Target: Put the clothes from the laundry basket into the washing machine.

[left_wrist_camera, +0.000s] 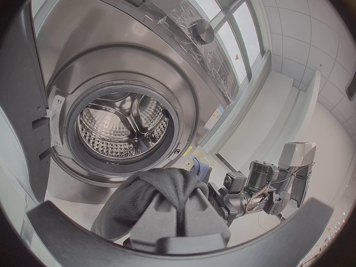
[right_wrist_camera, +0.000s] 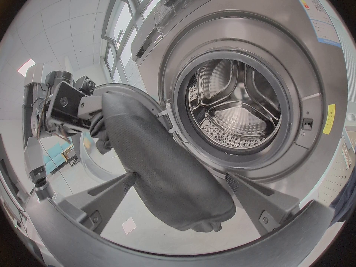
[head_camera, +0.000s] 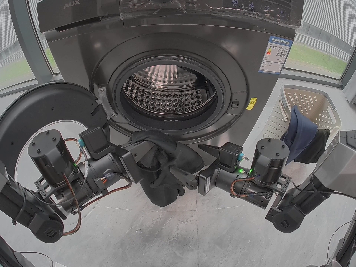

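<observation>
Garment (head_camera: pixel 167 167), dark grey, clenched in left gripper (left_wrist_camera: pixel 180 216); hangs just near of the washing machine (head_camera: pixel 74 56), below the mouth of the drum (head_camera: pixel 167 93). Right gripper (right_wrist_camera: pixel 180 175) released, fingers spread wide to either side of the cloth. Door (head_camera: pixel 40 108) stands open on the left. Laundry basket (head_camera: pixel 274 119) on the floor at far right, blue garment (head_camera: pixel 300 130) draped over its rim.

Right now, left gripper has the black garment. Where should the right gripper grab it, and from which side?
Take the loose hanging end of the black garment, coming in from the robot's right. The left gripper pinches its top, so the rest droops in a thick fold, and the open right gripper sits with a finger either side of that fold.
</observation>
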You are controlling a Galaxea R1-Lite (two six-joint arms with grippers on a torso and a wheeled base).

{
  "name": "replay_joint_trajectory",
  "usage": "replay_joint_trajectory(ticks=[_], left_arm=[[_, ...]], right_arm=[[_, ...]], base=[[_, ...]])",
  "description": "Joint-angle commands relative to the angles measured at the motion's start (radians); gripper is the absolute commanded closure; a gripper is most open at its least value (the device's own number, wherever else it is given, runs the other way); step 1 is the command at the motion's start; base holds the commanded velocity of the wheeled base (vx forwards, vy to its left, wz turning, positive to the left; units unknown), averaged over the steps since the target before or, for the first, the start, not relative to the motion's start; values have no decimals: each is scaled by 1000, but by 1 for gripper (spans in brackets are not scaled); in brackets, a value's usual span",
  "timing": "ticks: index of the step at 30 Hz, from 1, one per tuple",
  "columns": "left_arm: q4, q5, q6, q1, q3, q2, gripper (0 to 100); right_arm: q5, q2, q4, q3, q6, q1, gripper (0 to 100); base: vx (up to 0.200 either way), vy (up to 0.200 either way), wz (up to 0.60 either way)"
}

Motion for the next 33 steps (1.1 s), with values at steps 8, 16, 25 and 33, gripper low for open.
replay_joint_trajectory(ticks=[8,16,25,33], left_arm=[[-2,0,0,4,-4,5,100],[-2,8,0,4,-15,9,100],[-8,29,-1,3,-24,19,100],[-8,28,-3,3,-10,8,100]], right_arm=[[7,40,-5,-60,8,25,0],[22,-3,-5,-22,14,30,0],[21,26,-1,-39,14,65,0],[-4,129,7,-183,8,19,0]], base=[[0,0,0],[0,0,0],[0,0,0],[0,0,0]])
